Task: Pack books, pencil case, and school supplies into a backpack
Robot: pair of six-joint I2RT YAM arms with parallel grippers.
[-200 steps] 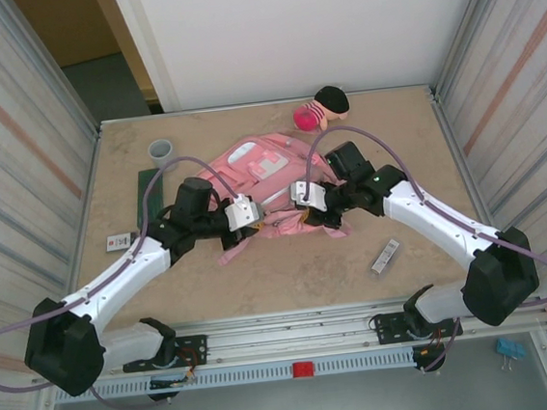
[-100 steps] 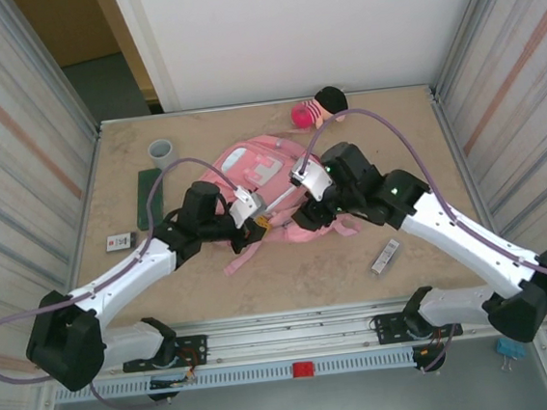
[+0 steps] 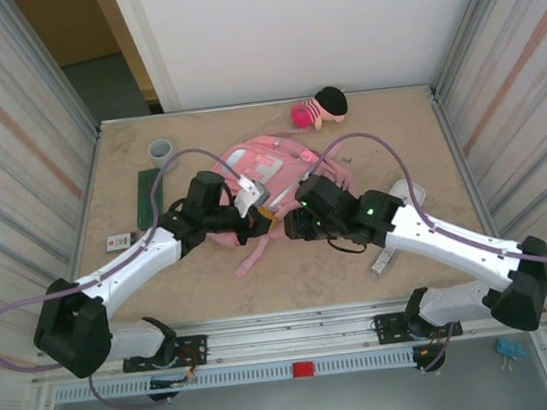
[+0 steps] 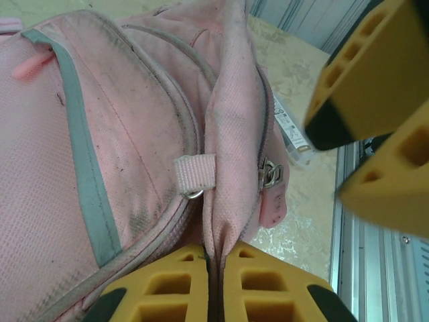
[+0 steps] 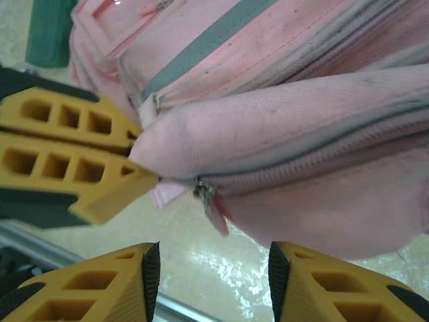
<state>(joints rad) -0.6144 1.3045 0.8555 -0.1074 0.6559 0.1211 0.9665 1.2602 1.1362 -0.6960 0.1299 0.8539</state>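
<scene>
- Left wrist view: the left gripper (image 4: pixel 214 263) has its jaws pinched tight on a fold of the backpack (image 4: pixel 100 134), just beside the zipper pull (image 4: pixel 270 176).
- Just below that pull hangs the right gripper (image 5: pixel 213 258), jaws well apart, nothing in them.
- From above, the backpack lies flat in the middle, with the pencil case (image 3: pixel 147 198) to its left and the grey strip (image 3: pixel 385 255) to its right, both unpacked.
- Looks to me like unzipping comes next: centre the tab between the right jaws, close fully, then draw along the zipper line against the left grip. A skewed tug may snag.
</scene>
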